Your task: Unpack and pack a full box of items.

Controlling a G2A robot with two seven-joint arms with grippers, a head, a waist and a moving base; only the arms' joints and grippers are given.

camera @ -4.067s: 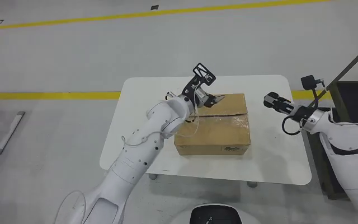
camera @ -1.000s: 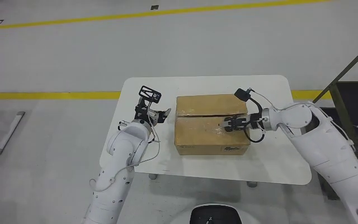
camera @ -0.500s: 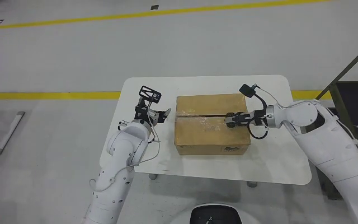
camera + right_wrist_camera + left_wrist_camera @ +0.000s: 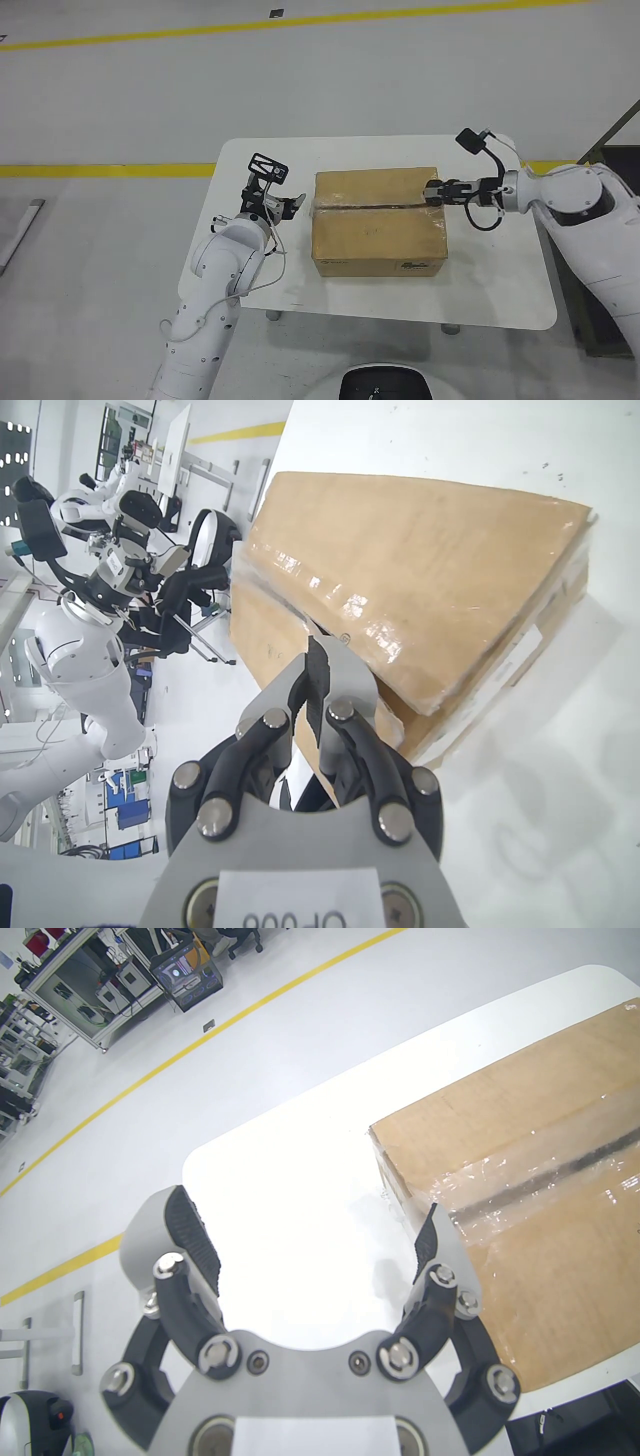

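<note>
- Sitting near the middle of the white table, the cardboard box has its flaps down, with clear tape along the top seam.
- Right gripper points its fingers, pressed together, at the seam by the box's right end (contact cannot be told).
- Left gripper hangs just beside the box's left end, fingers spread apart.

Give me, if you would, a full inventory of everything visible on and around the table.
Cardboard box: one, brown, closed, middle of the table.
Tape: one strip, clear, along the box's top seam.
Table: one, white, under the box.
Floor lines: two, yellow, one far beyond the table, one running beside it.
Left gripper: one, black and grey, open, over the table beside one end of the box.
Right gripper: one, black and grey, shut, at the seam's opposite end.
</note>
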